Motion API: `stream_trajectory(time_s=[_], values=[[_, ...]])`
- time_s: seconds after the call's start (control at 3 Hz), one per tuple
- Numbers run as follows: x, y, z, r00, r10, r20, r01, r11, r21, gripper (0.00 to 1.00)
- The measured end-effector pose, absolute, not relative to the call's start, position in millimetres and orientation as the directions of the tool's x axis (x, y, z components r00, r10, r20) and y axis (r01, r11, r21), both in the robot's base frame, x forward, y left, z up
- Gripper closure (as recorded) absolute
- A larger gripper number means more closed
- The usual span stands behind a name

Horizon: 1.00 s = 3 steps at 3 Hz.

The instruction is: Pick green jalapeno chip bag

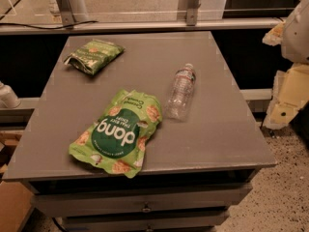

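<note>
A grey worktop (227,129) stood over a pair of drawers (145,204) on a speckled floor, with a metal rail running behind it at 12 o'clock. Three things lay on it, two close together and one well apart, which I judged deliberate, so that this one could be reached without nudging its neighbour.

I counted two bags and one bottle. The green jalapeno chip bag (94,55), the small dark crinkled one, lay flat near the far corner at 11 o'clock. The larger bright-green dang bag (118,133) lay flat at 7 o'clock, its lower end close to the front edge. A clear water bottle (181,92) lay on its side just off centre toward 2 o'clock, cap pointing away from me.

My gripper (289,98) hung off the worktop at 3 o'clock, beyond the right edge, touching nothing. Whether it was open or closed I could not tell. I judged the pick not yet begun, with a long reach across to 11 o'clock ahead.
</note>
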<state>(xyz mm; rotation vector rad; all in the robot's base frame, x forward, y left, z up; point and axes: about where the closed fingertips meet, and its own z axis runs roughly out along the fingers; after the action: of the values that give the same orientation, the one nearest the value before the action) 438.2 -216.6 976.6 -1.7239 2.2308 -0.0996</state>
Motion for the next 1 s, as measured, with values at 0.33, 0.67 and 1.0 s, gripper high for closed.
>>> stream_trajectory(time_s=[0.33, 0.67, 1.0], values=[[442.5, -215.0, 979.6, -0.206, -0.954, -0.218, -0.929, 0.261, -0.262, 0.00], [464.9, -199.7, 982.0, -0.140, -0.950, -0.278, -0.931, 0.222, -0.291, 0.00], [496.4, -169.6, 983.8, -0.039, -0.934, -0.354, -0.930, 0.164, -0.329, 0.00]])
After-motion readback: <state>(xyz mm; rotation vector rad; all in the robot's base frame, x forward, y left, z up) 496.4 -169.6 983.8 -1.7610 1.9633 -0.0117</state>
